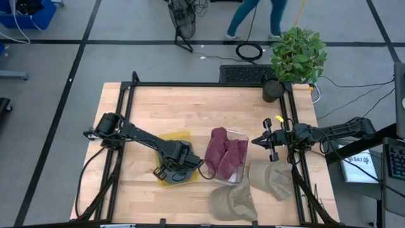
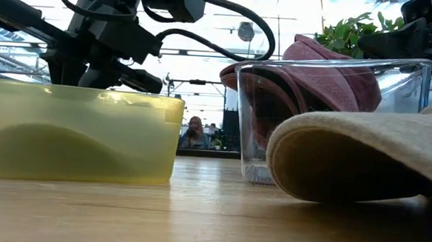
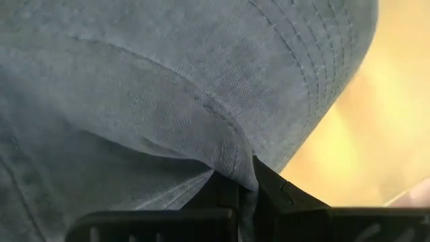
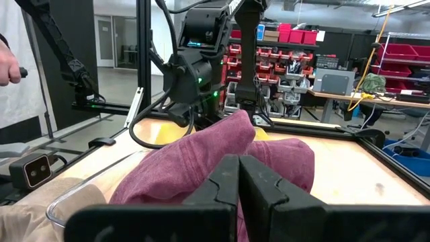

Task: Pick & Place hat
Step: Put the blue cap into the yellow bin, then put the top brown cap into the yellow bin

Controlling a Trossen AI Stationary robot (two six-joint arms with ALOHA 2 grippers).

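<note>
A grey-blue hat fills the left wrist view, with the yellow bin behind it. My left gripper reaches down into this yellow bin at the table's middle left and is shut on the hat. In the low view the hat shows as a dark mound through the bin's wall. My right gripper waits shut above the table's right side, touching nothing, its fingers pointing level toward the maroon hats. My left gripper pinches a raised fold of the hat's cloth between its two fingers, next to the stitched brim. The fingers come from above, pointing steeply down. The hat sits low inside the yellow bin; the cloth bulges slack around the fingers.
A clear bin with maroon hats stands right of the yellow bin. Two beige hats lie near the front right. A potted plant stands at the far right corner. A person walks beyond the table.
</note>
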